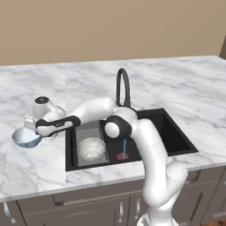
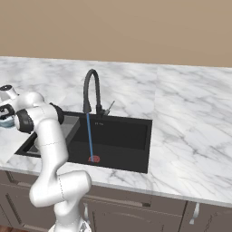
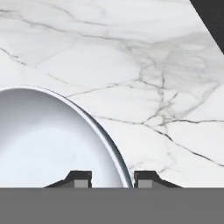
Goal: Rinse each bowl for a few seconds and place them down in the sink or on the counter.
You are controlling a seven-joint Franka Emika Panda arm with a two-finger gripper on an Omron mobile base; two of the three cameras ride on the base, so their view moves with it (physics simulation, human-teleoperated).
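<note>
Two dark fingertips (image 3: 82, 178) sit on both sides of the blue bowl's (image 1: 26, 137) rim, not yet closed on it. That bowl rests on the white counter (image 1: 35, 167), left of the sink (image 1: 172, 137). Reaching far left is the bent arm. Next, the speckled bowl (image 1: 92, 148) sits in the sink. Water runs from the faucet (image 1: 123, 86).

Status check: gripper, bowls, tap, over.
Gripper astride rim of pale blue bowl on marble counter. Speckled greyish bowl in black sink. Faucet running.
</note>
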